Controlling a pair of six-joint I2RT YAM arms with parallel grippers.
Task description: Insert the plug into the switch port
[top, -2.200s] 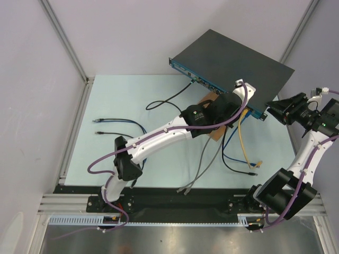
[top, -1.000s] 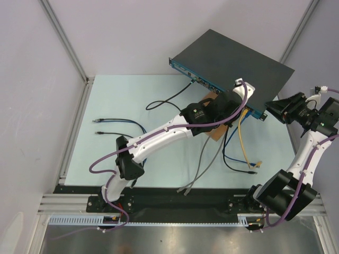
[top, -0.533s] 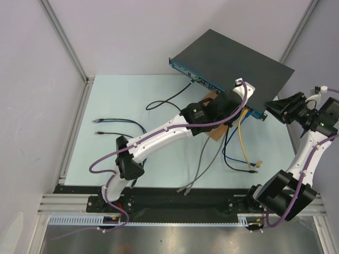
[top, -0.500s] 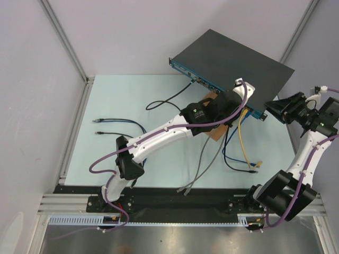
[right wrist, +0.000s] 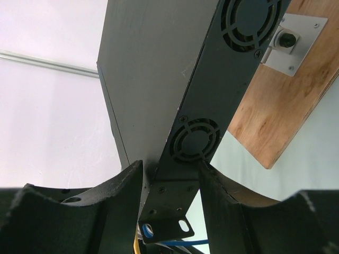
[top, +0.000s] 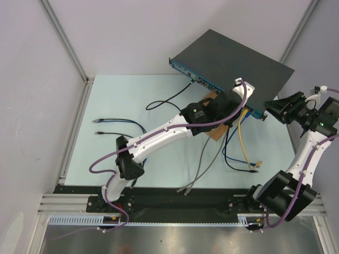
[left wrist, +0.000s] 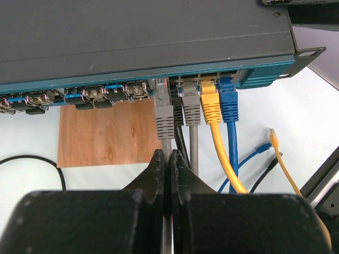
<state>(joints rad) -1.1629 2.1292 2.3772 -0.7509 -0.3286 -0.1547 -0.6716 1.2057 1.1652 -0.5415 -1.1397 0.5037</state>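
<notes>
— Where does the switch (top: 233, 55) sit?

— At about 1 o'clock on the table (top: 132, 100), turned askew, with its blue face towards 7 o'clock. Its middle rests over a wooden board (left wrist: 108, 132).

— And the plug (left wrist: 164, 117)?

— It is grey and stands at the blue face with its clear tip in the mouth of a socket. How deep it goes cannot be told. At its 3 o'clock, in the left wrist view, come a second grey plug (left wrist: 192, 108), a yellow plug (left wrist: 211, 106) and a blue plug (left wrist: 229, 104), side by side.

— What is the left gripper (left wrist: 169, 159) doing?

— Its fingers are pinched almost together on the grey cable (left wrist: 167, 145), just below the plug at 6 o'clock.

— The right gripper (right wrist: 170, 166)?

— It clamps the switch's vented end, one finger on the top plate and one on the underside. In the top view that is the switch's 4 o'clock corner.
</notes>
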